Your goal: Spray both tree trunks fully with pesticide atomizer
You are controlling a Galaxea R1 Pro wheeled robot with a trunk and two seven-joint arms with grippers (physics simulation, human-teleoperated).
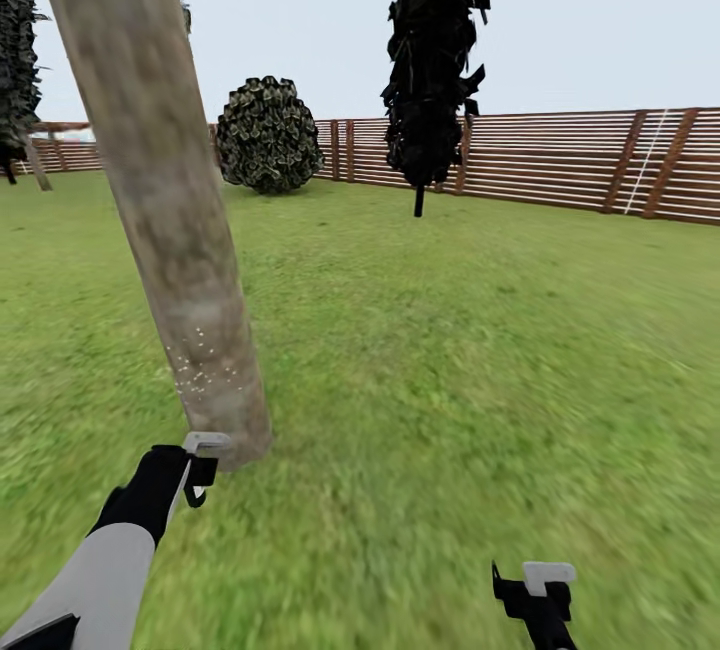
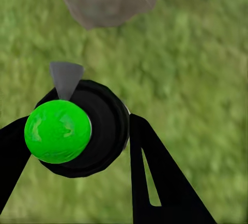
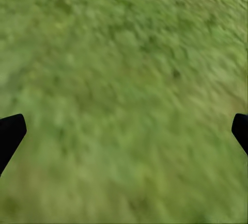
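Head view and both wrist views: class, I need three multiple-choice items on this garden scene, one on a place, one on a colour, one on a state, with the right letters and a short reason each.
1. Where is the left hand?
A. beside the base of the tree trunk
B. at the fence
C. under the round bush

2. What colour is the ball-shaped part of the atomizer?
A. red
B. bright green
C. white

3. How is the right hand?
A. shut on a bottle
B. open over grass
C. gripping the fence

Answers:
1 A: the left hand sits by the foot of the tree trunk.
2 B: the atomizer shows bright green between the fingers.
3 B: the right hand has fingertips far apart, with grass between.
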